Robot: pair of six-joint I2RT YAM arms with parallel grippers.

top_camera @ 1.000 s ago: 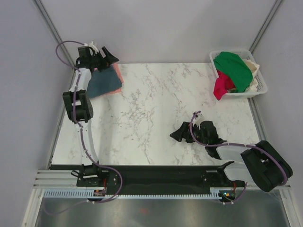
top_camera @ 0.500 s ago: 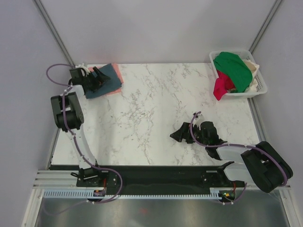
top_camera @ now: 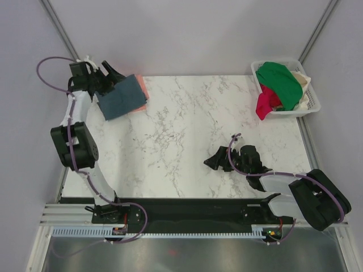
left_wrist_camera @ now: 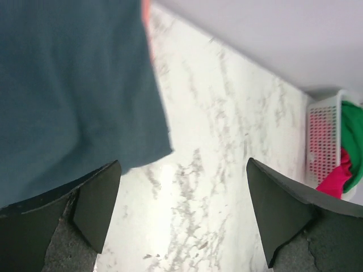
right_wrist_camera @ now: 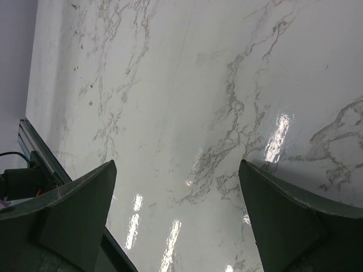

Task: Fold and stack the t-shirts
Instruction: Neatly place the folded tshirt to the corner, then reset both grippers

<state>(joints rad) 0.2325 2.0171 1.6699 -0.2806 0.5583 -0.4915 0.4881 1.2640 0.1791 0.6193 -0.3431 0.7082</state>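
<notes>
A folded slate-blue t-shirt (top_camera: 122, 97) lies at the table's far left corner, on top of a salmon-pink t-shirt (top_camera: 144, 86) of which only a thin edge shows. My left gripper (top_camera: 110, 76) is open and empty, just beyond the stack's far left edge. In the left wrist view the blue shirt (left_wrist_camera: 68, 85) fills the upper left, with a sliver of pink (left_wrist_camera: 146, 8) beside it, and the gripper (left_wrist_camera: 181, 221) stands wide open over bare marble. My right gripper (top_camera: 218, 160) is open and empty, low over the table's near right part; the right wrist view shows it (right_wrist_camera: 181, 226) over bare marble.
A white basket (top_camera: 313, 102) at the far right corner holds green, red and cream garments; it shows in the left wrist view (left_wrist_camera: 323, 136) too. Grey walls close the table at the back and sides. The black rail (top_camera: 187, 207) runs along the near edge.
My left arm has shifted and risen a little at the far left corner. The right arm has not moved.
</notes>
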